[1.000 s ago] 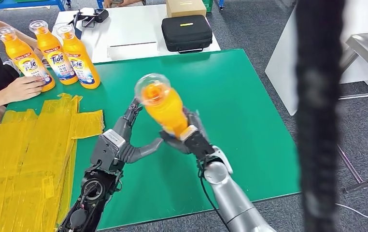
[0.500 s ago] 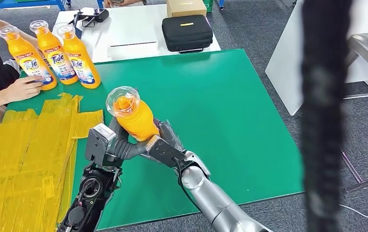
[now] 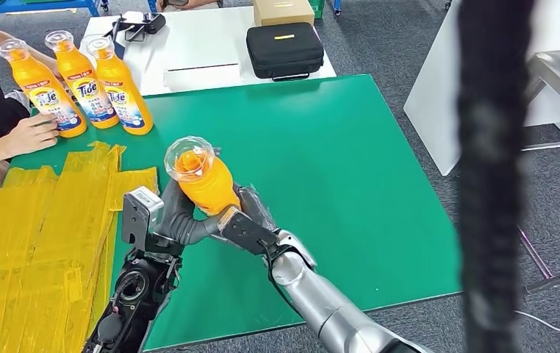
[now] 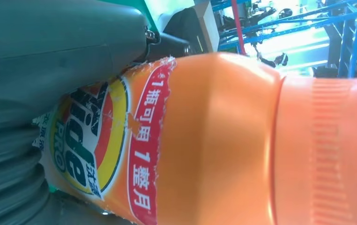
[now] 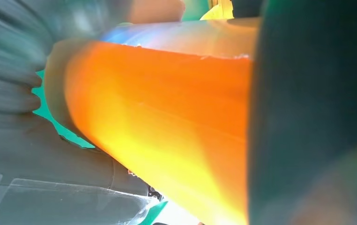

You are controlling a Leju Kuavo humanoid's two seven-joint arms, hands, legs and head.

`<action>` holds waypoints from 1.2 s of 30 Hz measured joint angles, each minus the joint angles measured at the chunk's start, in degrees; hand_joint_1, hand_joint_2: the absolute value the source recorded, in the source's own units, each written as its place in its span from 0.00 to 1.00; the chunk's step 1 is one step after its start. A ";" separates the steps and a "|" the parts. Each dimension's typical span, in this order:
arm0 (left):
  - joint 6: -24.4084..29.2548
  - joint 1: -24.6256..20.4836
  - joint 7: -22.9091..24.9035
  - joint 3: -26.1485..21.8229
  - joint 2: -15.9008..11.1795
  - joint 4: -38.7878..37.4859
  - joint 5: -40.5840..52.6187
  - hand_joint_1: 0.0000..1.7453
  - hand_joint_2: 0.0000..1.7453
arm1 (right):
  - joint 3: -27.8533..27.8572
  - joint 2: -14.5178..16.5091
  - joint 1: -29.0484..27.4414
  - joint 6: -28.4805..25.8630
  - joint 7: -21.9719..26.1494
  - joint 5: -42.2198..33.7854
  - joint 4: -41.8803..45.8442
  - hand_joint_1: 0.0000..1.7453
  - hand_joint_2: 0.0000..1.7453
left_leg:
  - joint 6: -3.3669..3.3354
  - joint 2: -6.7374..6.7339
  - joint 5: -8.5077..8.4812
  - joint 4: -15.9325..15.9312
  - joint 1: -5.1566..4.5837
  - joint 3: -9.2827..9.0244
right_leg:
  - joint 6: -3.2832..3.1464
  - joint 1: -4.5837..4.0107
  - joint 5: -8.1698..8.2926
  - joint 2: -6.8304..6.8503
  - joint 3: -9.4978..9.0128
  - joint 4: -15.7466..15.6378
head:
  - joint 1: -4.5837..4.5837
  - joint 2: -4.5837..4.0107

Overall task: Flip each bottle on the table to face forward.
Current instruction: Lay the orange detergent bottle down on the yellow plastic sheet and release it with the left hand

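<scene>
An orange Tide bottle [image 3: 202, 179] with a clear cap is held upright over the green table [image 3: 350, 162], near its left side. My left hand [image 3: 167, 220] wraps the bottle's middle from the left, and my right hand [image 3: 244, 220] grips it from the right. In the left wrist view the bottle's label [image 4: 97, 150] faces the camera beside my thumb [image 4: 59, 51]. The right wrist view sees the plain orange side of the bottle [image 5: 167, 122] pressed between my fingers. Three more orange Tide bottles [image 3: 79, 84] stand at the table's far left corner, labels toward me.
A person's hand [image 3: 31, 132] rests beside the leftmost standing bottle. Yellow tape sheets [image 3: 49, 220] cover the table's left part. A white table behind carries a black case [image 3: 284, 49] and a cardboard box [image 3: 283, 11]. A dark blurred strip [image 3: 494, 176] hangs at the right.
The right hand carried the bottle leftward and nearer to me, from the table's middle toward the yellow sheets. In the last half second it barely moved; the left hand wrapped closer around it.
</scene>
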State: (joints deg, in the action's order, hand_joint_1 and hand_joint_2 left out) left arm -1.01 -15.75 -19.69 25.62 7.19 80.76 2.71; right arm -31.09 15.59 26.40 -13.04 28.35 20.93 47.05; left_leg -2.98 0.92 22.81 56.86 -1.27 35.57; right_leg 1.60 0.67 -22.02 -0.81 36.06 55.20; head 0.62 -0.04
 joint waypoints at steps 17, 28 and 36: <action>5.98 -1.01 -2.69 -0.23 0.66 -2.53 0.74 1.00 1.00 | -0.28 -0.08 -1.33 -0.49 1.17 -4.97 2.24 0.00 1.00 | 0.00 0.00 0.00 0.00 0.00 0.01 | 0.00 0.00 0.00 0.00 0.01 0.00 | -0.01 0.00; 25.13 -1.55 -3.17 -7.91 -0.15 -1.08 13.39 1.00 1.00 | -0.13 -3.08 -6.25 3.95 -1.98 -9.43 16.68 0.00 0.25 | 0.01 -0.04 0.00 0.00 0.00 0.02 | -0.01 0.00 0.00 -0.01 0.03 0.01 | -0.02 0.00; 40.69 -2.23 -5.31 -23.96 1.27 -1.66 56.59 1.00 1.00 | 0.10 -7.93 -11.06 1.27 -4.37 -5.34 32.02 0.00 1.00 | 0.01 -0.04 0.00 0.00 -0.01 0.04 | -0.01 0.02 0.00 -0.02 0.05 0.00 | -0.03 0.00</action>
State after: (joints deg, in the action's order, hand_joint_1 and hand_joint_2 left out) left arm 39.68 -17.97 -24.99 1.66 8.46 79.10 59.30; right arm -30.99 7.66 15.33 -11.77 23.98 15.58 79.07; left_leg -2.98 0.88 22.81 56.86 -1.27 35.61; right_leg 1.59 0.69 -22.02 -0.83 36.11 55.21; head 0.59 -0.04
